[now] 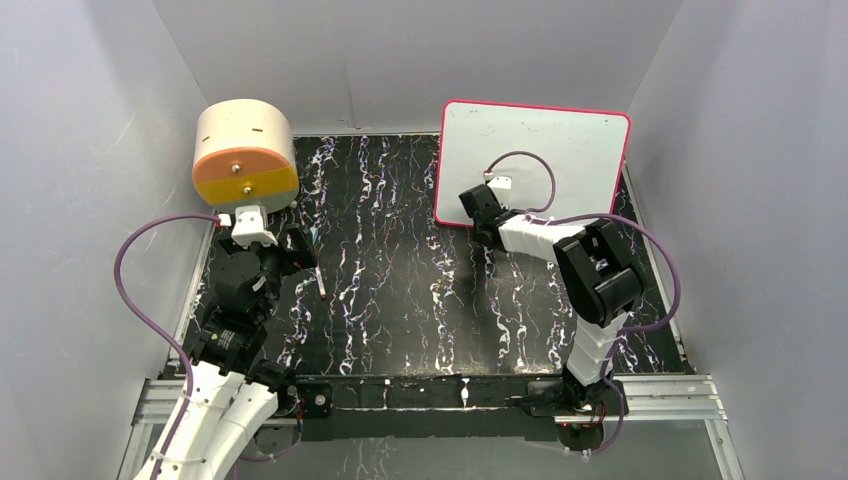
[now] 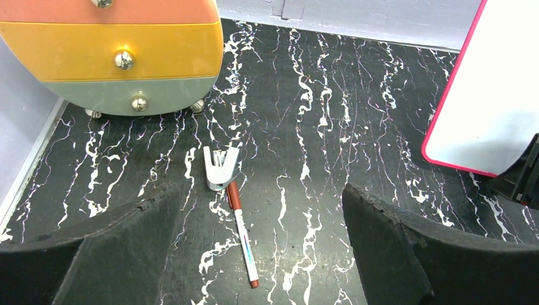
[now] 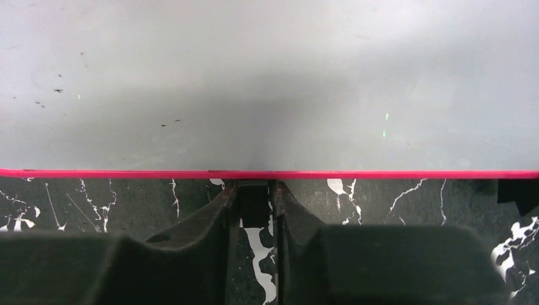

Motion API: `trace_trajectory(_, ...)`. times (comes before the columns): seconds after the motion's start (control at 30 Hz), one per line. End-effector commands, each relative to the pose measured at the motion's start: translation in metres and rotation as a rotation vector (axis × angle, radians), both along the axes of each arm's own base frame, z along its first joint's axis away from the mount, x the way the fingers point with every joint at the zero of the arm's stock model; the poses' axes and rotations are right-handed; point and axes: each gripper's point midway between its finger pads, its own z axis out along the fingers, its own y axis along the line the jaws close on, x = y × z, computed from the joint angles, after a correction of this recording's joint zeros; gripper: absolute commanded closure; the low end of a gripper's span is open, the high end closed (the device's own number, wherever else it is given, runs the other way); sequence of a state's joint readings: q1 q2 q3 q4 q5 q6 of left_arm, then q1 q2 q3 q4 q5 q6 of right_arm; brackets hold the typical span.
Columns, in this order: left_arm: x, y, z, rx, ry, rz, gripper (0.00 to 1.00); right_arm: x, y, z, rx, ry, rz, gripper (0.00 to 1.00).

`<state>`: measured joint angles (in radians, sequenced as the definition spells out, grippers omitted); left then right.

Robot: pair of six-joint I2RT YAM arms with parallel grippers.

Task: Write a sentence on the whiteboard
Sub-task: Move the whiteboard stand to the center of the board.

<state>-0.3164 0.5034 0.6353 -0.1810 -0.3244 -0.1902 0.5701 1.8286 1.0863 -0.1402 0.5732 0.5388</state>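
grey walls (image 1: 400, 60) close in a black tabletop (image 1: 400, 300) veined with white. the whiteboard (image 1: 535, 165) sits at the far right of it, pink-red frame all round. its far edge shows above the foot of the back wall, so it looks tilted up, though i cannot tell whether it leans there. its face is plain white with a few tiny dark specks.

the right fingers (image 3: 219, 222) are at the whiteboard's near edge, towards its left corner. they are drawn narrow and press on either side of a small black clip (image 3: 254, 202) just under the frame.

well left of the whiteboard, across open tabletop, lies a marker (image 2: 243, 235). its brown-red cap end touches a small white holder (image 2: 220, 168).

the left fingers (image 2: 121, 248) hang above the tabletop on the marker's near side, spread wide with nothing between them, well apart from the whiteboard.

farther left of the whiteboard, in the opposite far corner, stands a round drum (image 1: 245, 150), tan with an orange and yellow face and metal knobs.
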Motion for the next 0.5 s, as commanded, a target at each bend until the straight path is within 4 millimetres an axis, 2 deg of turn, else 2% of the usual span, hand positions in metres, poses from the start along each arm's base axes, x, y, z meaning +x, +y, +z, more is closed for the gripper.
trace_trajectory(0.0,0.001,0.000,0.008,0.003,-0.024,-0.003,0.05,0.019,0.008,0.016,0.013,-0.080,0.011,0.73)
trace_trajectory(0.1,0.001,0.000,0.009,0.003,-0.026,-0.004,0.05,0.013,0.015,0.015,0.030,-0.083,0.057,0.84)
trace_trajectory(0.27,0.000,0.000,0.011,0.001,-0.034,-0.004,0.05,-0.008,0.031,0.010,0.055,-0.073,0.169,1.00)
trace_trajectory(0.47,-0.002,0.004,0.014,0.001,-0.042,0.012,0.05,-0.046,0.056,0.010,0.103,-0.084,0.320,1.00)
